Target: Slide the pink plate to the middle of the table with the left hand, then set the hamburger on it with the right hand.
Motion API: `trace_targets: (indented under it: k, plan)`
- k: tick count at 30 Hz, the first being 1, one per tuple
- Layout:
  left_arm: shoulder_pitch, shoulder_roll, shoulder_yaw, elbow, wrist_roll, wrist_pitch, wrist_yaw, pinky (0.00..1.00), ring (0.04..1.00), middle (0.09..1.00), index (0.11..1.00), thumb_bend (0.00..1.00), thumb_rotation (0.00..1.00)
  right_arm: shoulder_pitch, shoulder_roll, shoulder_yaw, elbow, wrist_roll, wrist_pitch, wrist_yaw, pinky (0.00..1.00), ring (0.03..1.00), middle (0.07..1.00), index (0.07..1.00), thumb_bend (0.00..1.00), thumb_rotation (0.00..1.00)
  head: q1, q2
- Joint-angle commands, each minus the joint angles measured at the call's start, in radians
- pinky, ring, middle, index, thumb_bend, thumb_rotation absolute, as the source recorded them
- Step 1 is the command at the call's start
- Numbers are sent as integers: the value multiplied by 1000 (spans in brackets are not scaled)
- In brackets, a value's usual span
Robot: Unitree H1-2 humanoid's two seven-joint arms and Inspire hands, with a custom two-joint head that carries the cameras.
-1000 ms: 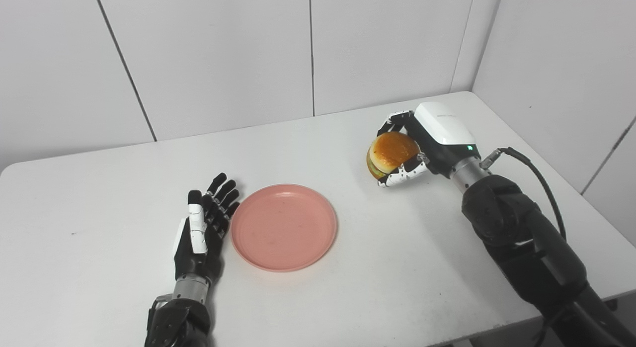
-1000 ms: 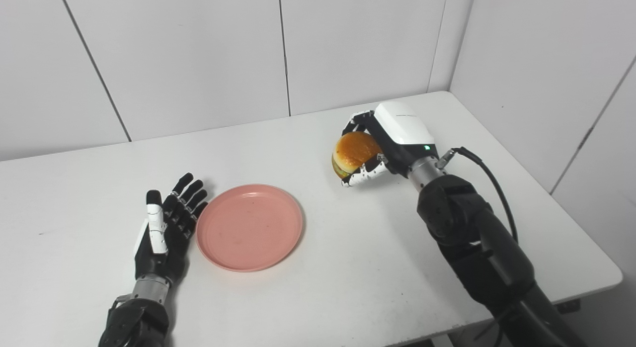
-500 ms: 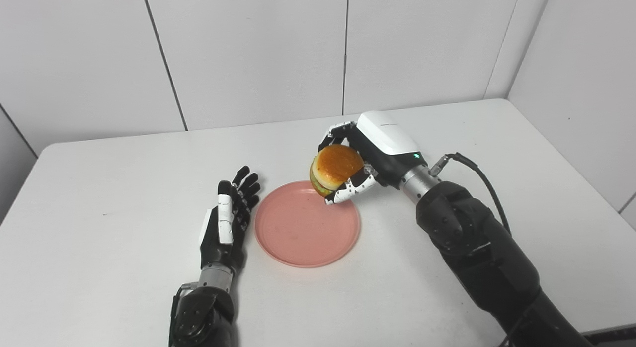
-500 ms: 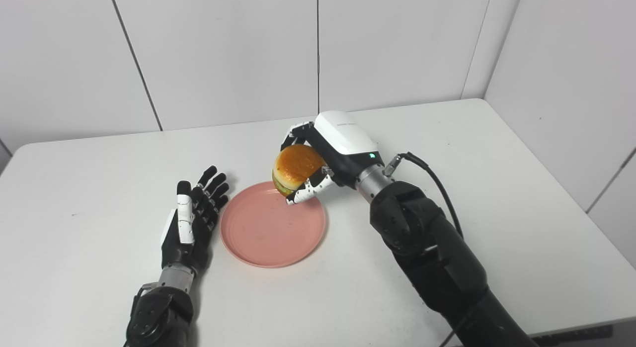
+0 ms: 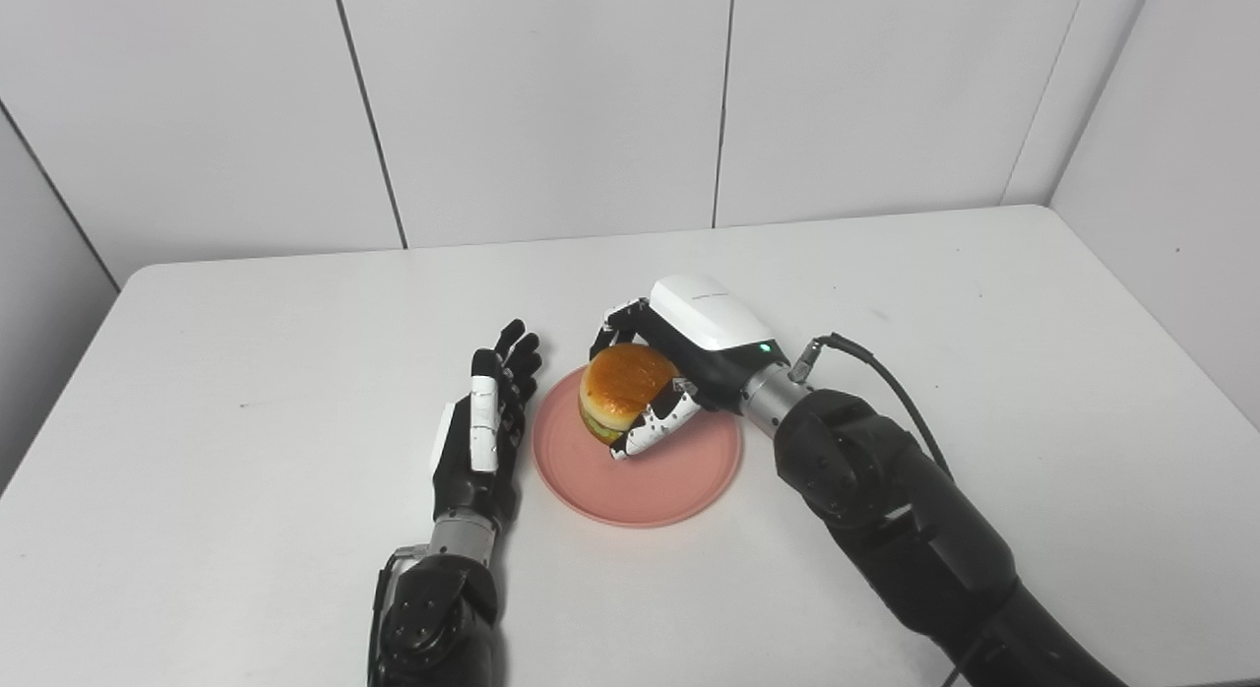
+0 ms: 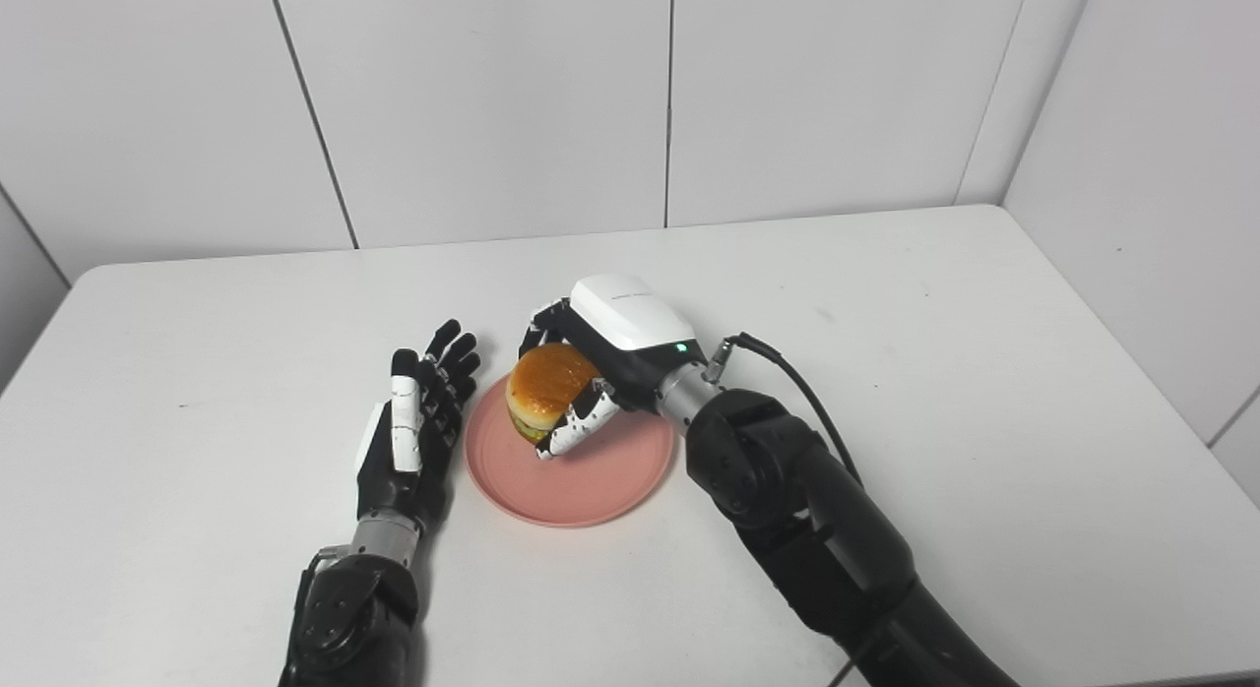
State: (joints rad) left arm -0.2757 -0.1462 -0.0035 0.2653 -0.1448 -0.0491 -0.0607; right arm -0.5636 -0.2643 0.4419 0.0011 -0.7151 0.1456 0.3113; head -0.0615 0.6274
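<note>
Left eye view: my right hand (image 5: 679,372) has the hamburger (image 5: 622,390) wrapped, fingers (image 5: 652,429) curled under its near side and over its far side. It sits over the left-rear part of the pink plate (image 5: 679,480), bun top tilted toward my right. I can't tell whether its base touches the plate or hangs just above it. The key relation: the plate is directly below the burger, so the move left is a short drop and release, not a sideways carry. My left hand (image 5: 479,446) rests on its edge on the table (image 5: 246,372) just beside the plate's left rim, fingers straight and a little apart, holding nothing. The plate looks about mid-table, so I judge the slide done.

Right eye view: same picture from a shifted spot. The burger (image 6: 544,387) is in my right hand (image 6: 615,357) over the plate (image 6: 610,485), off-centre toward my left hand (image 6: 406,441). The lower fingers (image 6: 576,433) lie between burger and plate, so they must open outward without dragging the burger. Left hand is close; I should release clear of it.
</note>
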Motion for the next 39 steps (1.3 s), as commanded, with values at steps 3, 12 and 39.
trace_targets:
  k: [3, 12, 39]
  plan:
    - [-18, -27, -5, -9, 23, -4, 38, 965, 935, 922, 897, 850, 1000, -47, -8, 1, 16, 5, -81, -15, 127, 197, 470, 482, 528, 0, 49, 1]
    - [-25, -37, -10, 14, 15, -29, 40, 956, 936, 923, 901, 859, 1000, -44, -19, 12, 73, -8, -134, -28, 148, 225, 470, 482, 527, 0, 64, 1]
    - [0, -24, -16, -44, 13, 15, 32, 943, 932, 919, 897, 847, 1000, -31, -59, 25, 43, -42, -158, 19, 581, 736, 781, 775, 673, 446, -6, 15]
